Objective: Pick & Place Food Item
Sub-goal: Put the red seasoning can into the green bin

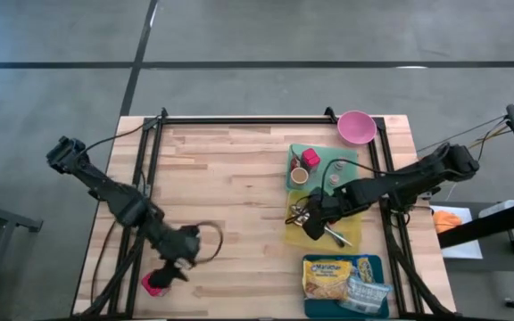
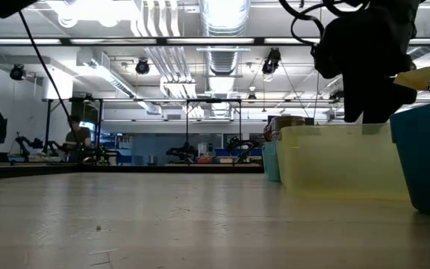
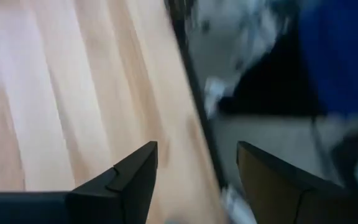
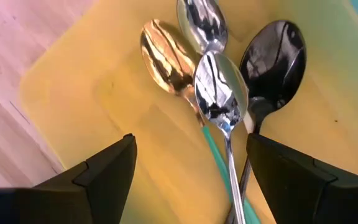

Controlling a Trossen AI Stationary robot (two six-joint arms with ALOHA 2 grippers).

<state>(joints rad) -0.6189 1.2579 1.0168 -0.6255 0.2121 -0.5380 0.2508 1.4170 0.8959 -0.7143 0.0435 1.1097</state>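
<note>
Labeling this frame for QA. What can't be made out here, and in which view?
- High view: pink item at the table's near-left edge, partly covered by the left gripper; identity unclear.
- Left wrist view: motion blur; things beyond the table edge unreadable.
- Low view: yellow bin contents hidden by its wall.
- High view: spoons partly under the right gripper.

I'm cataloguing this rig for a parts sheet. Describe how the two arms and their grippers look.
Both arms are dark, nearly black, built of slim jointed segments. The left arm trails a looping black cable near its gripper. The right gripper has two broad, flat, wedge-shaped black fingers, matte and unmarked.
</note>
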